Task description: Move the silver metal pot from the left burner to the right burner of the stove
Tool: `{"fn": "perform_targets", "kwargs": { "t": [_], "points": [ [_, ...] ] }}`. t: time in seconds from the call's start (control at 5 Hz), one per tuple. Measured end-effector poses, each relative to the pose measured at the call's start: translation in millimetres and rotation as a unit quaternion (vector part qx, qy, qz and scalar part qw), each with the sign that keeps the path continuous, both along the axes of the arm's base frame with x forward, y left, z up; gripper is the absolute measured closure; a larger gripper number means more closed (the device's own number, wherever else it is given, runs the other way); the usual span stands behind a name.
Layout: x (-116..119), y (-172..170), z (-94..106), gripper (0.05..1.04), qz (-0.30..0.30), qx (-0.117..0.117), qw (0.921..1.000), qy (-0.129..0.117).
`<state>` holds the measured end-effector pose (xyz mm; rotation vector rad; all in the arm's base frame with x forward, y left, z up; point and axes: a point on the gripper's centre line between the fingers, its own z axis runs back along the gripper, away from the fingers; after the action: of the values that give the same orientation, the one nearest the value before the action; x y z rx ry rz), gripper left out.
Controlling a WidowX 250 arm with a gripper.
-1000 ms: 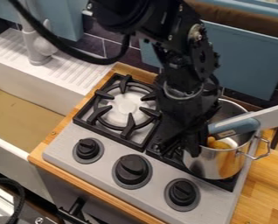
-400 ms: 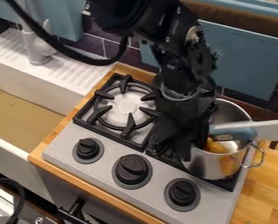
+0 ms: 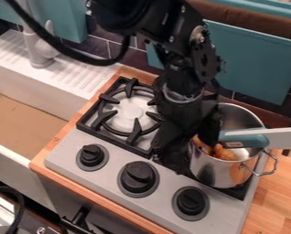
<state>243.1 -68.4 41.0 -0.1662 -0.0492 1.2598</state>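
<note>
On the stove (image 3: 166, 187), the steel pot (image 3: 207, 172) stood just to the view's right of the gripper (image 3: 175, 157), whose opening or closure could not be told. The teal-handled utensil (image 3: 249, 137) ran sideways over the pot, handle end nearest the gripper, above orange pieces (image 3: 224, 153).

Stove (image 3: 105, 177), lower centre of the frame: silver-grey; knobs (image 3: 137, 177): black. Pot (image 3: 220, 173), right: metallic silver. Handle (image 3: 249, 139), right edge: teal and white. Surface (image 3: 282, 189), lower right: orange-brown, plank-striped. Sink (image 3: 32, 100), left: white. Tiles (image 3: 131, 55), top: dark purple, pale-lined grid.
</note>
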Motion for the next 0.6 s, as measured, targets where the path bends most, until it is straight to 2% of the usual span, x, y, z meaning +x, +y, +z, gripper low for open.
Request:
{"fn": "perform_targets", "kwargs": {
  "t": [0.2,0.6],
  "points": [
    [-2.2,3.7,-0.4,0.084,0.004,0.000,0.9999,0.010],
    [4.6,17.1,6.2,0.084,0.021,0.016,0.9996,0.013]
  ]
}}
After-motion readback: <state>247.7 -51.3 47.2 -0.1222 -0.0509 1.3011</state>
